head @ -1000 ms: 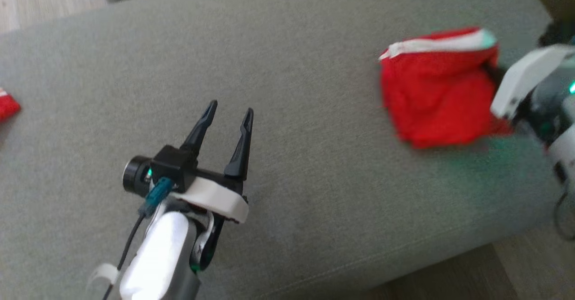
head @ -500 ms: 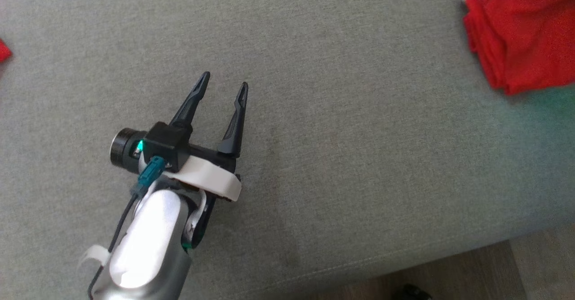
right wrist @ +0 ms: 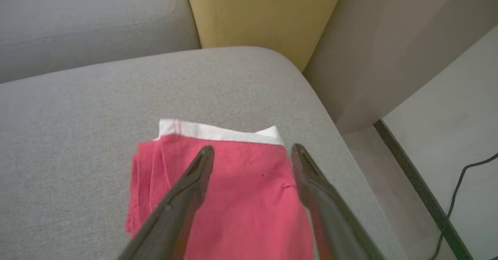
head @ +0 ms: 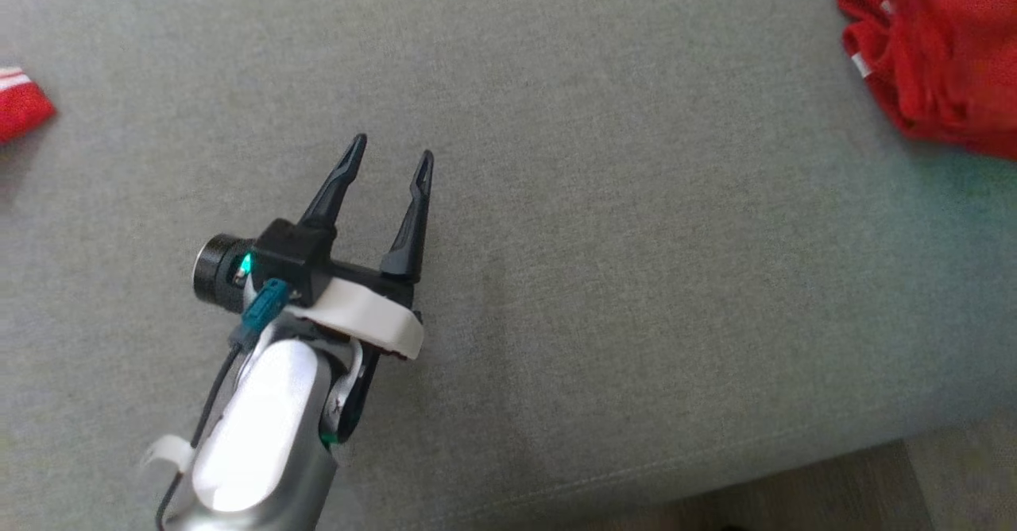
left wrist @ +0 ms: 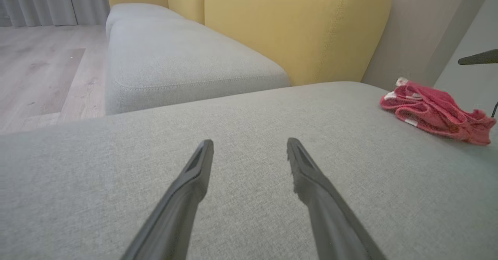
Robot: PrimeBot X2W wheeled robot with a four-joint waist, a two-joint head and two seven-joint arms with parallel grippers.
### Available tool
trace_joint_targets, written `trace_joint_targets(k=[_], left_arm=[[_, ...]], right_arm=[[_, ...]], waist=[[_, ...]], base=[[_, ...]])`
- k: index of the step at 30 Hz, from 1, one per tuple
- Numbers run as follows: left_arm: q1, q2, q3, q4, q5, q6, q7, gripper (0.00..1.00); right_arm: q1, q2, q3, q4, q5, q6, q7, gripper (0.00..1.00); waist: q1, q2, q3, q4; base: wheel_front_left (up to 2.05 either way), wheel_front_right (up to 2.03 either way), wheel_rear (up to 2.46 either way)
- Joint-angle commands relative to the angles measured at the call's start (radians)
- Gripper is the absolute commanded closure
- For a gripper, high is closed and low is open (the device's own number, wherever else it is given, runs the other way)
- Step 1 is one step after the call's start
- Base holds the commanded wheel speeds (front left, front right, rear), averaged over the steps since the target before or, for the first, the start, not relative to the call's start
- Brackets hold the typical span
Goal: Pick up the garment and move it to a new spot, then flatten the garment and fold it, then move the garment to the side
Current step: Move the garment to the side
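Your right gripper (right wrist: 252, 148) has let the garment (right wrist: 249, 197) go and hangs spread, empty; it lies at the right end of the cushion (right wrist: 78, 116); side-move looks done.

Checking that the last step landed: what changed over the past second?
The garment went rightward along the sofa, toward its end, apparently carried by the right end effector, which has let go and hangs open above it. The head camera shifted too. The left end effector stayed open, idle over the sofa.
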Motion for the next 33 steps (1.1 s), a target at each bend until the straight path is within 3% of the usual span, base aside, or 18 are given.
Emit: trace_joint_targets(k=[1, 12, 18, 28, 33], left_arm=[[-0.008, 0.009, 0.034, -0.026, -0.012, 0.008, -0.009, 0.0], [0.093, 0.035, 0.138, -0.073, -0.048, 0.042, -0.013, 0.0], [0.155, 0.054, 0.201, -0.094, -0.061, 0.055, -0.013, 0.0], [0.239, 0.054, 0.278, -0.094, -0.069, 0.072, -0.013, 0.0], [0.274, 0.034, 0.292, -0.094, -0.061, 0.069, -0.013, 0.0]], right_arm=[[-0.006, -0.007, 0.013, -0.021, -0.012, -0.001, -0.041, 0.0], [0.098, 0.031, 0.036, -0.21, -0.006, -0.001, -0.288, 0.0], [0.213, 0.031, 0.025, -0.324, 0.02, -0.001, -0.354, 0.0], [0.525, 0.037, -0.133, -0.549, -0.046, -0.001, -0.432, 0.0], [0.721, 0.081, -0.257, -0.672, -0.116, -0.001, -0.442, 0.0]], waist=[[0.0, 0.0, -0.035, 0.006], [0.0, 0.0, -0.245, 0.036], [0.0, 0.0, -0.33, 0.06], [0.0, 0.0, -0.396, 0.11], [0.0, 0.0, -0.407, 0.128]], base=[[0.0, 0.0, 0.0], [0.0, 0.0, 0.0], [0.0, 0.0, 0.0], [0.0, 0.0, 0.0], [0.0, 0.0, 0.0]])
